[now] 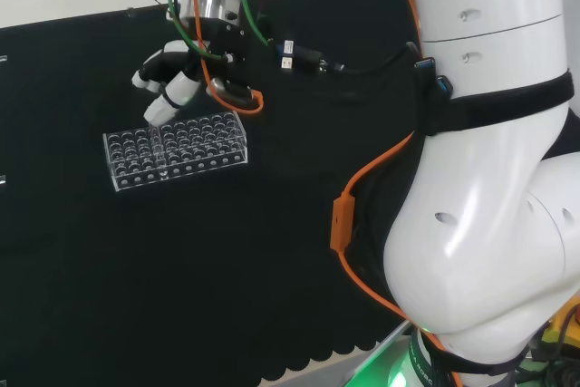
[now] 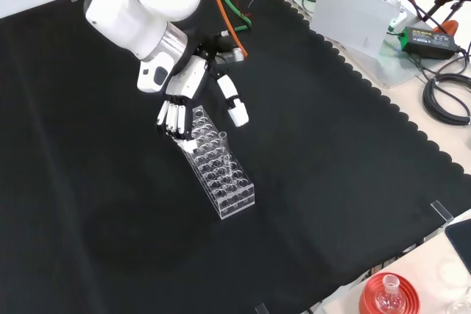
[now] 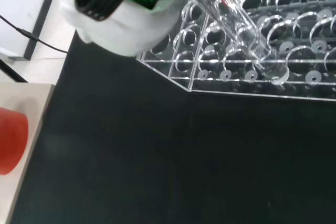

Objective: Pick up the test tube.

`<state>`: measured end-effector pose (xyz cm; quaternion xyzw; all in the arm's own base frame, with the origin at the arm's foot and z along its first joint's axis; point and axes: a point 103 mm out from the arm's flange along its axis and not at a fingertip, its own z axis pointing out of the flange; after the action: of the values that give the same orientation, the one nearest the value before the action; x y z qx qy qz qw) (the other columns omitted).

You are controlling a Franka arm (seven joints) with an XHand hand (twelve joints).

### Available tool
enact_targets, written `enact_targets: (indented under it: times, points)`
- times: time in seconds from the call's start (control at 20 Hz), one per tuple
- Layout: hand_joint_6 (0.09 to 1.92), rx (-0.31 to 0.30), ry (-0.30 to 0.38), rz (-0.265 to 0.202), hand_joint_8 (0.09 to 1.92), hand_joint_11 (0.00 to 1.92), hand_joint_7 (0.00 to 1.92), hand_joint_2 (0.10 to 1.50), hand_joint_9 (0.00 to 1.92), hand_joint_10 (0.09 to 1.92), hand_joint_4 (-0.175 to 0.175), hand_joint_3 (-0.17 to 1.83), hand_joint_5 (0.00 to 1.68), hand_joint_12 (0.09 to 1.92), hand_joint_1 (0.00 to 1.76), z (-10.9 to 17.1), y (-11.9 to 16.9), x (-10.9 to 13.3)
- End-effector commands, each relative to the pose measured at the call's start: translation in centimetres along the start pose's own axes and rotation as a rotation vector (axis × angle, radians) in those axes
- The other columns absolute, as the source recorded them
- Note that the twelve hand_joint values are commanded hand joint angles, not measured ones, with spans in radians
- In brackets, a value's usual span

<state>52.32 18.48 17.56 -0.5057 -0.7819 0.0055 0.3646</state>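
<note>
A clear test tube (image 3: 241, 27) leans in an edge hole of the clear plastic rack (image 2: 221, 174), its round bottom down at the rack's floor. In the front view its rim (image 2: 221, 136) stands above the rack's far end. The black and white hand (image 2: 179, 112) hangs over that end, fingers (image 2: 174, 120) pointing down at the rack's left side and the thumb (image 2: 235, 108) spread out to the right. The tube's top lies between them with a gap on both sides. In the head view the hand (image 1: 172, 88) reaches down to the rack (image 1: 177, 149).
Beyond the cloth's scalloped edge lie cables, a grey plate and a power brick (image 2: 423, 37). A small flask on a red ribbed stand (image 2: 388, 295) sits off the cloth's near right corner. Orange and green cables (image 1: 344, 210) trail along the arm.
</note>
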Motion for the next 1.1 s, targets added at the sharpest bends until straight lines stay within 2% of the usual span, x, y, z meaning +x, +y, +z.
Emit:
enact_targets:
  times: [0.05, 0.4, 0.7, 1.1]
  points:
    - [0.53, 0.007, 0.014, -0.004, 0.87, 0.01, 0.34, 0.59, 0.32, 0.94, -0.015, 0.7, 0.43, 1.57, 1.04, 1.08, 0.6, -0.05]
    - [0.64, 0.01, 0.029, -0.013, 0.88, 0.02, 0.37, 0.59, 0.33, 0.94, -0.021, 0.72, 0.43, 1.56, 1.05, 1.73, 1.01, 0.04]
    - [0.74, 0.005, 0.019, -0.006, 0.85, 0.05, 0.48, 0.58, 0.38, 0.93, -0.027, 0.74, 0.44, 1.56, 1.07, 1.88, 1.1, -0.28]
    - [0.85, -0.02, 0.014, 0.003, 0.83, 0.11, 0.61, 0.59, 0.45, 0.91, -0.052, 0.76, 0.57, 1.55, 1.09, 1.9, 1.18, -0.77]
